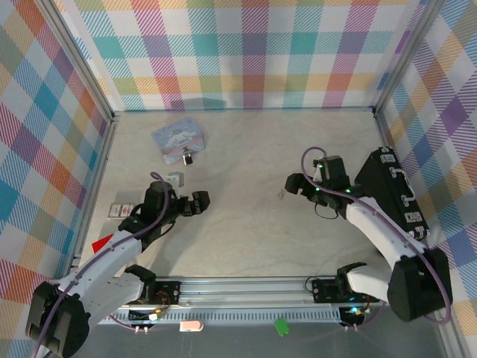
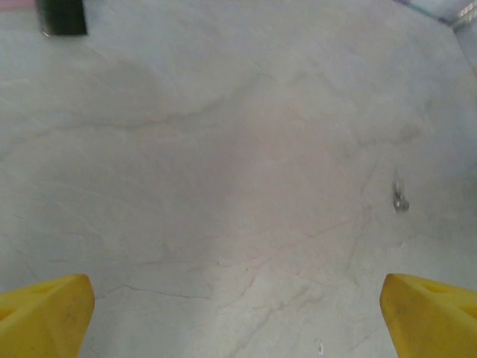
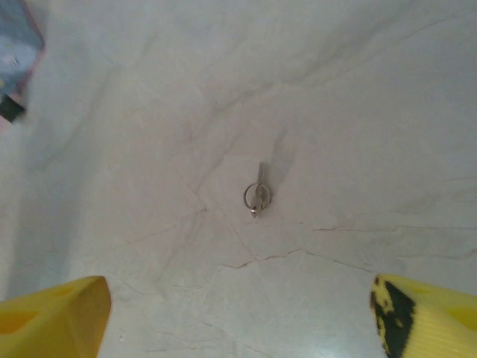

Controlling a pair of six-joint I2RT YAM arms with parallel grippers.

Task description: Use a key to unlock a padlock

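Walls (image 1: 246,52): pastel plaid in teal, orange, purple, yellow, pink. Table (image 1: 246,224): pale marble, faint grey veins. Tin (image 1: 179,136): light blue, cartoon print. Padlock (image 1: 188,157): dark, pale shackle. Key (image 3: 258,190): grey metal. Left gripper (image 2: 237,317) tips yellow; right gripper (image 3: 238,313) same, one tip black-smudged. Cables (image 1: 159,209) purple.

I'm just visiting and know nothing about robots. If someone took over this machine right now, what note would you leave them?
Left gripper: open, empty, over bare table.
Right gripper: open, empty, pointed at the key, which lies flat on the table with its ring, just ahead of the fingers.
Padlock: far left of the table, by the near edge of the blue tin, not held.
Done: nothing yet; key and padlock both lie loose.
Left: pick up the key (the right gripper looks best placed), steady the padlock, insert the key and turn.
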